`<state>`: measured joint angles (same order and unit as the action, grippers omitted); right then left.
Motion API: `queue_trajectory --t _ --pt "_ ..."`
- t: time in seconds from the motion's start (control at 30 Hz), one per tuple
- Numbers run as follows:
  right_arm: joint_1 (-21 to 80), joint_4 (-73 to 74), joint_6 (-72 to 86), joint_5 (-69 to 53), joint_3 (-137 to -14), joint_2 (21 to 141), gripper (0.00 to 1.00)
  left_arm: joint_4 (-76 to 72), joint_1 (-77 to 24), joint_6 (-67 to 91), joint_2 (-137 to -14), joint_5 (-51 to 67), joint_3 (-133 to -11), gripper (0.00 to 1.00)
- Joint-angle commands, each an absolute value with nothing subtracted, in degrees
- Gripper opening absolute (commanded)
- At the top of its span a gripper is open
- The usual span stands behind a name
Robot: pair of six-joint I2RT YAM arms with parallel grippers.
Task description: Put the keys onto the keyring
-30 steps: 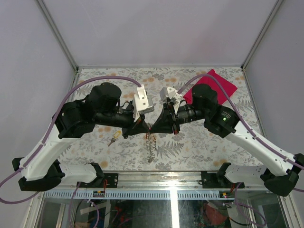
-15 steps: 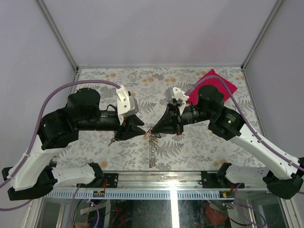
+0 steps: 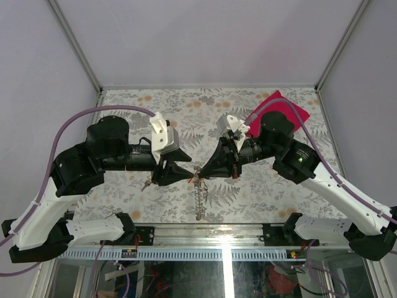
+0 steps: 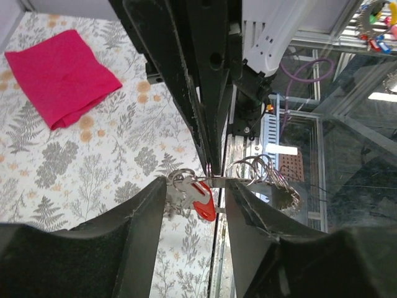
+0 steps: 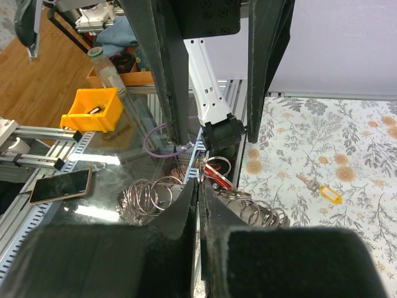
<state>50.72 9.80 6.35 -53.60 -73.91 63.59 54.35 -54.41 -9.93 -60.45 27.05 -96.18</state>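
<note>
Approx. half done: red key on, yellow key to go.

Red key (image 4: 203, 198) hangs at the ring (image 4: 180, 184), seemingly threaded (can't confirm the loop), held mid-air btwn the arms. R gripper (image 5: 198, 189) is closed, pinching the ring, w/ a chain (image 3: 198, 202) of spare rings dangling below. L gripper (image 4: 195, 185) has its jaws apart either side of the red key, gripping nothing. Yellow key (image 5: 325, 195) lies flat on the table (image 3: 260, 186), well apart from the ring. Red key: small, glossy red head, blade mostly hidden.
</note>
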Motion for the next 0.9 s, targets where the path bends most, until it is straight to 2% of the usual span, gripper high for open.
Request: queue_trajectory --t 0.0,0.27,0.57,0.87 --pt "51.77 4.77 7.72 -57.04 -74.75 62.95 0.0 45.67 -54.95 -10.05 -58.55 30.99 -94.44 0.45" --pt "52.2 4.06 8.18 -57.65 -74.89 62.59 0.0 44.4 -54.93 -10.03 -59.17 34.65 -91.95 0.45" --pt "52.22 3.87 8.12 -57.44 -74.75 61.87 0.0 47.72 -55.0 -10.31 -60.07 36.1 -92.61 0.33" --pt "52.28 3.87 7.65 -55.65 -74.0 60.54 0.0 48.72 -54.94 -9.5 -59.36 36.95 -92.64 0.3"
